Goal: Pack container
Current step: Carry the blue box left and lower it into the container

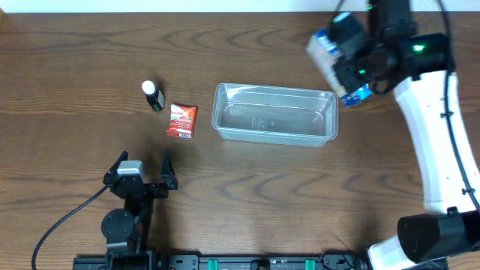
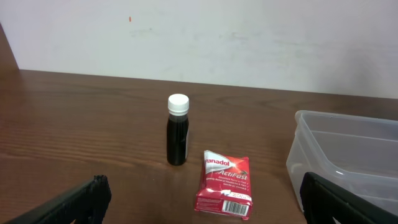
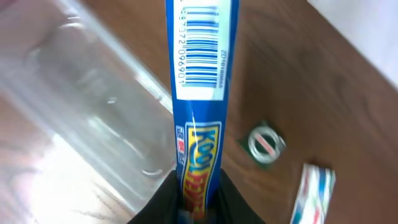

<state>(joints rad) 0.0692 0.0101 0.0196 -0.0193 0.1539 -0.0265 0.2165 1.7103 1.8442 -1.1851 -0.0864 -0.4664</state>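
The clear rectangular plastic tub (image 1: 274, 114) was seen just beside the right gripper (image 1: 352, 71), which was clamped on a blue-and-white cardboard box (image 1: 322, 51). The left gripper (image 1: 143, 159) was held wide apart, with a red packet (image 1: 181, 121) and a white-capped dark bottle (image 1: 153, 96) ahead of it.

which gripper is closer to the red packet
Left. The left gripper is open just in front of the red packet; the right gripper holds a blue box past the tub.

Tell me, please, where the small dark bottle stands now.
In the overhead view the bottle stands upright left of the container, just beside the red packet.
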